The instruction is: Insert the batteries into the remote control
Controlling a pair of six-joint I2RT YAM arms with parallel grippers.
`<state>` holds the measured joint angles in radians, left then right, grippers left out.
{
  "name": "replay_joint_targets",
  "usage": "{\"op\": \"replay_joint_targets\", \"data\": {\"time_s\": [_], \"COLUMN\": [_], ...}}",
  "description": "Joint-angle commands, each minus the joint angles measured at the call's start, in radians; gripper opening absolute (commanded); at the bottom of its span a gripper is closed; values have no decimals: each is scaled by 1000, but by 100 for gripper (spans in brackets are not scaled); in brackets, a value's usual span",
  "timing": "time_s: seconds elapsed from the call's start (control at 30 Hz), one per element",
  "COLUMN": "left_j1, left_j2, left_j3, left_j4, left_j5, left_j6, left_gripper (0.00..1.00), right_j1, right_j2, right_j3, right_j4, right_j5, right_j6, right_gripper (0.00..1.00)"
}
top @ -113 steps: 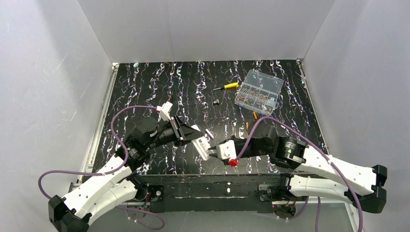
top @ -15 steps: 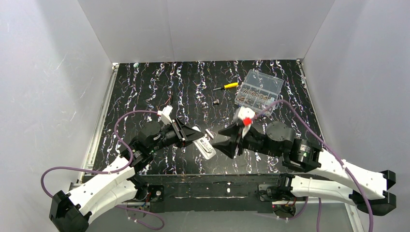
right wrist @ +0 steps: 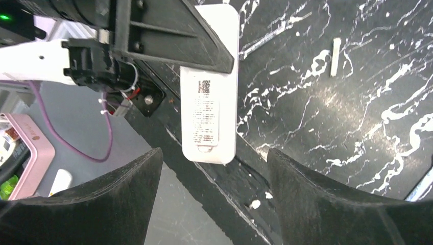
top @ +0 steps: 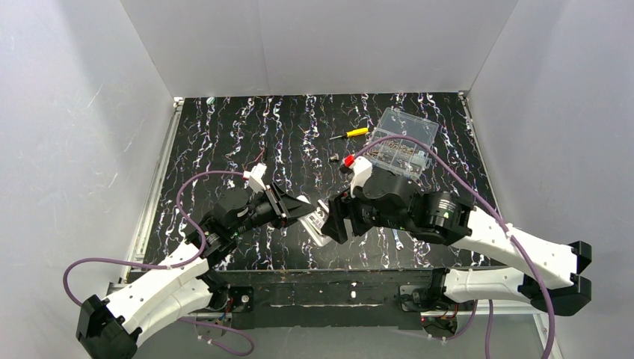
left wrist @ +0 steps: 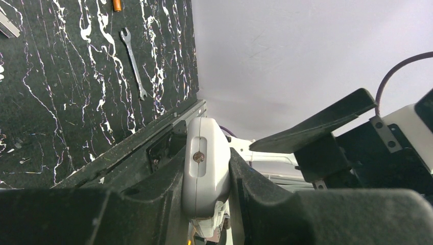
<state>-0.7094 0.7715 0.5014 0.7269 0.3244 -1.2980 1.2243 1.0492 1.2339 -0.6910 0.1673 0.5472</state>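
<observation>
left gripper [left wrist: 206,158]: your left is clamped shut on the remote [right wrist: 210,102], one finger on each broad face.
remote: held off the mat [top: 224,134], by the table's near edge, between your two arms. The back with its printed label faces the right wrist camera. The left wrist view shows a screw in a narrow face of it.
right gripper [right wrist: 214,155]: your right is spread wide and holds nothing. Its fingers [right wrist: 122,199] point at the remote's free end, and that end sits in line with the gap. You can't tell if anything touches.
battery [left wrist: 117,5]: one orange cylinder lies on the mat at the top edge of the left wrist view, well apart from the remote. The top view doesn't show it.
wrench [left wrist: 134,61]: small and flat on the mat, just beside that battery.
strip [right wrist: 335,57]: short white piece on the mat, apart from the remote.
screwdriver [top: 350,134]: yellow handle, far part of the mat.
box [top: 407,127]: clear, just right of the screwdriver, with your right arm's cable passing over it.
stub [top: 334,158]: tiny and pale, near the screwdriver.
</observation>
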Motion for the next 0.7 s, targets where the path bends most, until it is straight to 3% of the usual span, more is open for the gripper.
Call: {"op": "replay_joint_targets", "data": {"time_s": [0.0,0.67], "left_j1": [-4,-3], "left_j2": [-8,-6], "left_j3": [19,15], "left_j4": [43,43], "left_j5": [7,8], "left_j6": [11,7], "left_gripper": [0,0], "right_j1": [4,102], "right_j2": [26,129], "right_j3": [70,89], "right_j4": [-71,-20], "right_j5": [-19,153], "right_j6": [32,-23], "right_gripper": [83,73]}}
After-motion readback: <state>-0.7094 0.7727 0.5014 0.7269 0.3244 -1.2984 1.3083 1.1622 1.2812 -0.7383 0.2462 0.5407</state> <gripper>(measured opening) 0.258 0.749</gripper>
